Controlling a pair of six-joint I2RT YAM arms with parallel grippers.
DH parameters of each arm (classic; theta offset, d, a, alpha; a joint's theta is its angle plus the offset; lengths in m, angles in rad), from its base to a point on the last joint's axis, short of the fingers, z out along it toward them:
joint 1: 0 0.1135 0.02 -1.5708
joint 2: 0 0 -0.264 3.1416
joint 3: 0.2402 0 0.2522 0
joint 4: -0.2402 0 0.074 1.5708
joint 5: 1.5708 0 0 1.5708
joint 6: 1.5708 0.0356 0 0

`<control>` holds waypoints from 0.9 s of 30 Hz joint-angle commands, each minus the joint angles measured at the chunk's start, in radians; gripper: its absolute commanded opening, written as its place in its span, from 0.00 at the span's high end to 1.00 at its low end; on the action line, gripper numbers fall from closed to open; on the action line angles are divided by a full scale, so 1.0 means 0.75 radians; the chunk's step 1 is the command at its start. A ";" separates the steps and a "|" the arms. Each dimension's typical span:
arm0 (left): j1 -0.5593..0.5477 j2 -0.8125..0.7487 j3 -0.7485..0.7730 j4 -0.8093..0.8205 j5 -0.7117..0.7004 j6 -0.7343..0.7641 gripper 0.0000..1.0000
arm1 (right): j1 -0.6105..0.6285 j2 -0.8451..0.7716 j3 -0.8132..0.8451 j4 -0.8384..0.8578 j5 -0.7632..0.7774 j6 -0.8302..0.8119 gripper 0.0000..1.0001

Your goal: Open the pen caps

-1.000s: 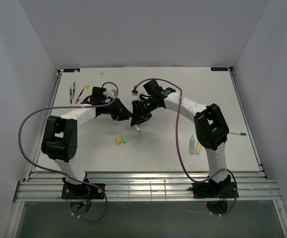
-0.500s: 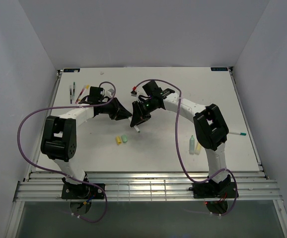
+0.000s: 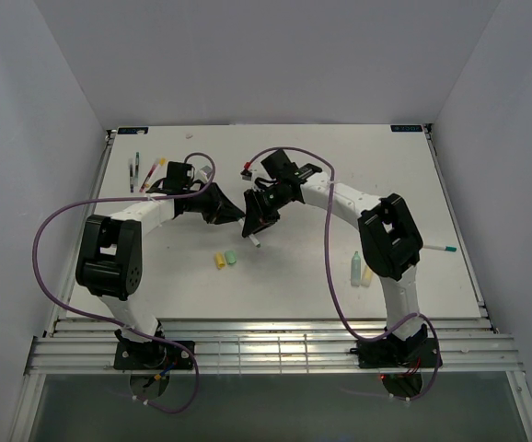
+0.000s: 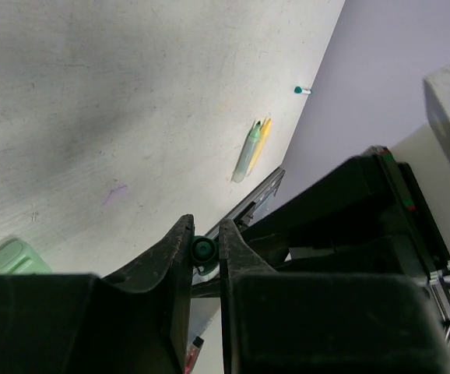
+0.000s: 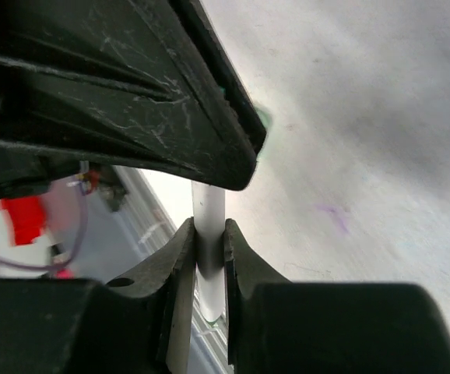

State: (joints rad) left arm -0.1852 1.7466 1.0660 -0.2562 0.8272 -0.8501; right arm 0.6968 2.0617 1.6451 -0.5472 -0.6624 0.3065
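The left end effector [image 5: 239, 152] hides the upper end of the pen [image 5: 209, 209], and the red shape [image 5: 24, 218] behind is blurred.

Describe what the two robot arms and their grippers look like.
The left arm and right arm have white links with bulky black joints. A purple cable loops beside each. The left gripper and right gripper are black, with tapered fingers.

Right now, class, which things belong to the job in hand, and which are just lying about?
In use: white pen, gripped by right gripper; its teal cap, pinched by left gripper.
Lying about: yellow cap, green cap, green marker, yellow marker, pens at far left, teal-tipped pen.
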 commanded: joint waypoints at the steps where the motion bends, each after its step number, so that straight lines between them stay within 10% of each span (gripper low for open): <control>1: 0.038 -0.022 0.037 -0.006 -0.041 0.029 1.00 | 0.075 -0.006 0.129 -0.315 0.425 -0.179 0.92; 6: 0.171 -0.020 0.127 -0.018 -0.109 0.037 1.00 | 0.114 -0.151 -0.058 -0.383 0.785 -0.214 0.92; 19: 0.245 -0.079 0.043 -0.035 -0.093 0.064 1.00 | -0.029 -0.393 -0.426 -0.019 0.208 -0.135 0.92; 27: 0.245 -0.203 -0.083 -0.194 -0.202 0.256 1.00 | -0.300 -0.550 -0.606 -0.029 0.498 0.051 0.92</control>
State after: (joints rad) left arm -0.0029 1.7016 1.0668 -0.3199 0.7437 -0.7502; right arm 0.6044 1.7412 1.2388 -0.5739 -0.3851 0.2630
